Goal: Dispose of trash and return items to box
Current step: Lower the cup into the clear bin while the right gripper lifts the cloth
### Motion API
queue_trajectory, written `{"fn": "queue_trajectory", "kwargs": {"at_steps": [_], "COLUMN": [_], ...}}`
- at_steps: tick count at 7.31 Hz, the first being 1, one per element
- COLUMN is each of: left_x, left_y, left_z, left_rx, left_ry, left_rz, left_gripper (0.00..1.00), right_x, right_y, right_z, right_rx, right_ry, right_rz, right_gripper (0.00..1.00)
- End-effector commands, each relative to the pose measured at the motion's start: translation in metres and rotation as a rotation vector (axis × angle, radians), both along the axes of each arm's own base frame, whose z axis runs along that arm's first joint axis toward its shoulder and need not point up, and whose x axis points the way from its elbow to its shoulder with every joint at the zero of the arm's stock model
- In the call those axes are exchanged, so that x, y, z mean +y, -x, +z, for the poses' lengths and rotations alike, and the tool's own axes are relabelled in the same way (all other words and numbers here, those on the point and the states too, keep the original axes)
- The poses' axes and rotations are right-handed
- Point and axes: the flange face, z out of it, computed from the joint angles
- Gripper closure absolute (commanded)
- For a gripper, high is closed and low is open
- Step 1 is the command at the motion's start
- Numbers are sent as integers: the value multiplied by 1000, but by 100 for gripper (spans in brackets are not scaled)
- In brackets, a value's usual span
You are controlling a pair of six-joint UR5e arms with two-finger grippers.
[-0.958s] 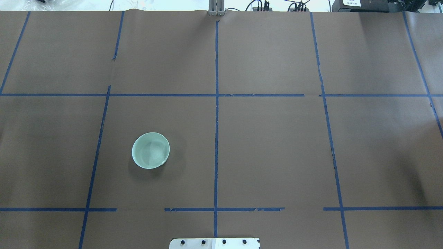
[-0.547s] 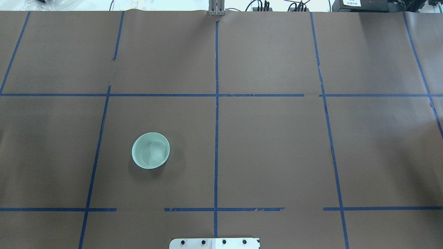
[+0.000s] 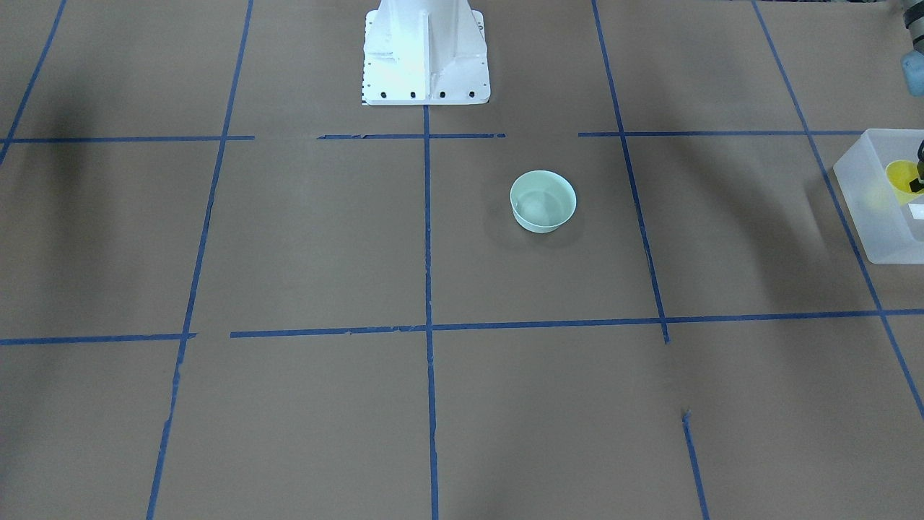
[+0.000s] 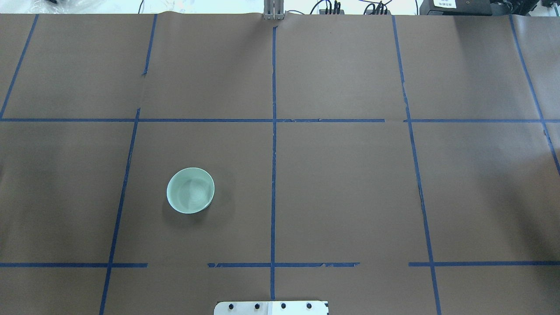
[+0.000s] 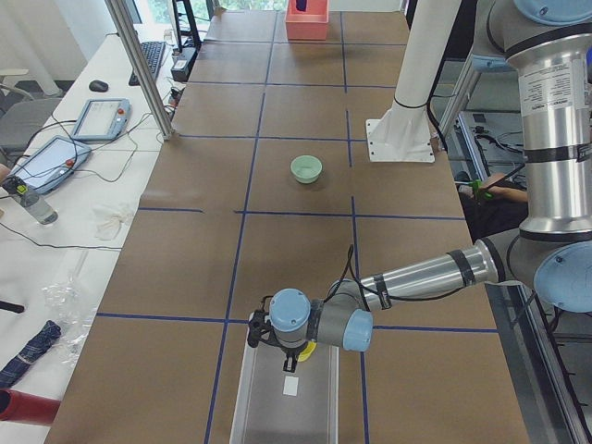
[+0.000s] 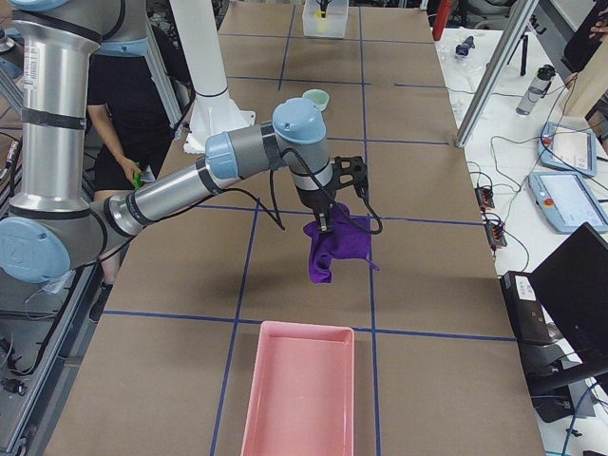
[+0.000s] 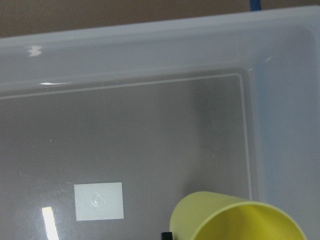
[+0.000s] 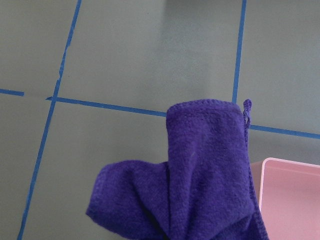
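One yellow cup (image 7: 235, 220) is inside the translucent bin (image 7: 150, 45), near a corner, just released by the left claw (image 5: 289, 359). Toward the opposite end of the bench (image 4: 350, 183) we see a purple cloth (image 8: 200, 175) dangling from the right claw (image 6: 328, 220), which is closed on it, near a pink tray (image 6: 299, 399). A pale green bowl (image 4: 190, 190) stands mid-bench.

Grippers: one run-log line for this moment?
left gripper: yellow cup just released inside box | right gripper: purple cloth dangling near pink bin | green bowl: mid-table

Nothing has visibly moved in the overhead view — only faint shadows on the table (image 4: 350, 197) seem to shift slightly.
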Motion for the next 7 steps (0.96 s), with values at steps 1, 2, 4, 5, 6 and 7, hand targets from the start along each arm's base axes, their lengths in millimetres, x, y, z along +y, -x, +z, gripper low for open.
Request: {"fn": "queue_trajectory", "kwargs": {"at_steps": [1, 2, 4, 5, 6, 7], "left_x": [-1, -2, 29, 30, 30, 23], "left_y": [0, 1, 7, 7, 19, 37], "left_z": [-4, -16, -52, -61, -62, -80], "left_rx": [-3, -3, 0, -7, -57, -118], "left_ry": [-24, -45, -90, -100, -113, -142], "left_rz": [1, -2, -3, -5, -35, -84], "left_gripper": [0, 0, 0, 0, 0, 0], "right_x": [0, -1, -2, -7, -19, -20], "right_y": [-6, -6, -5, -1, -1, -1], "right_z": [7, 10, 11, 19, 21, 27], "right_rx": [6, 6, 6, 10, 11, 12], "right_ry": [0, 5, 8, 22, 23, 29], "right_rz": [-2, -2, -6, -16, -17, -22], "right_gripper": [100, 100, 100, 100, 100, 100]}}
